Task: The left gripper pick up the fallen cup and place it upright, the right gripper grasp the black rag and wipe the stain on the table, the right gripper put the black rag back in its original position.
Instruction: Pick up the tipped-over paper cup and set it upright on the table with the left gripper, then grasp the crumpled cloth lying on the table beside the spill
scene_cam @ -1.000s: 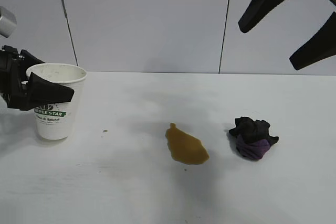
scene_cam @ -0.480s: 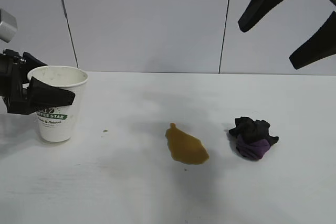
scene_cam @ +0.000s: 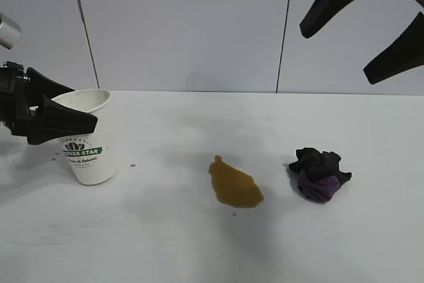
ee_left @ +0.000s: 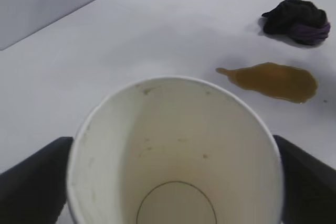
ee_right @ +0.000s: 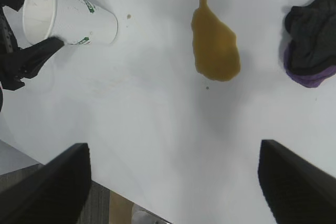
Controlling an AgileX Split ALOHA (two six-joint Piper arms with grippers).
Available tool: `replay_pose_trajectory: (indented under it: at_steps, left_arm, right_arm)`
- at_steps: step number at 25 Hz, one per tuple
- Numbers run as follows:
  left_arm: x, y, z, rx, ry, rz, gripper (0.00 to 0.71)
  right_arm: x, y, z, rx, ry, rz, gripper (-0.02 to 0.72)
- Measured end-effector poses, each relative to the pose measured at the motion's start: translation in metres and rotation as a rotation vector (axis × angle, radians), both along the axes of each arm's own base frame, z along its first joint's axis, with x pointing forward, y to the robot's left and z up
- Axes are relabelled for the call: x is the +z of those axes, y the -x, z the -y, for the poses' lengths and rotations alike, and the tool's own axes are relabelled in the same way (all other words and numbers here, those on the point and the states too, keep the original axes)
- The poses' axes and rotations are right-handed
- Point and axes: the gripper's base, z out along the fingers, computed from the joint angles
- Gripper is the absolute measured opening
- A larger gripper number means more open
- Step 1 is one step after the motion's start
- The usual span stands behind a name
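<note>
Risks, front of the bench to back. The stain, low centre of the exterior view, is wet-looking amber liquid, and one careless pass would probably smear it wider rather than lift it. The black rag, to the right of the stain and apart from it, is a loose wad, so a shallow pinch may catch only one fold. The cup, at left, stands base-down but its mouth leans toward the frame's left edge. The left gripper has its jaws clamped on the cup wall just under the rim, one each side, and letting go at this lean could tip the cup. The right gripper hangs at upper right with its jaws spread wide and empty, well above the rag. Materials, same order: the bench is matte white and flat. The stain is a thin teardrop film with a few small droplets. The rag is crumpled black cloth with a purple patch. The cup is thin white paper with a green logo band and a speckled inside. The jaws are long, tapered and black.
</note>
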Motion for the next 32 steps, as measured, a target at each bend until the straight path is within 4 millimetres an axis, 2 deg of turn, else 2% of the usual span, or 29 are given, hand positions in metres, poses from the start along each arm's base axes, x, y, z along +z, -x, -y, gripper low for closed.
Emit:
replay_pose_trajectory:
  at_steps: [7,15,21,24,27,29,32]
  left_arm:
    - [-0.004,0.003,0.000,-0.037,-0.043,-0.018,0.693]
    - [-0.008,0.009,-0.006,-0.034,-0.148,-0.121,0.693]
    - [-0.003,0.016,-0.018,0.087,-0.276,-0.299,0.693]
    - [0.014,0.019,-0.028,0.257,-0.326,-0.388,0.694]
    - [0.045,0.024,-0.042,0.474,-0.330,-0.419,0.694]
    - [0.074,0.030,-0.057,0.637,-0.300,-0.385,0.694]
    - [0.125,0.046,-0.087,0.940,-0.148,-0.296,0.694]
  right_arm:
    - [0.000,0.000,0.000,-0.002,-0.001,0.003,0.601]
    - [0.000,-0.001,0.000,-0.006,0.000,0.009,0.601]
    - [0.000,-0.001,0.000,-0.006,0.000,0.010,0.601]
    - [0.000,-0.001,0.000,-0.006,0.000,0.010,0.601]
    - [0.000,-0.001,0.000,-0.006,0.000,0.010,0.601]
    - [0.000,-0.001,0.000,-0.006,0.000,0.010,0.601]
    - [0.000,-0.001,0.000,-0.007,0.000,0.010,0.601]
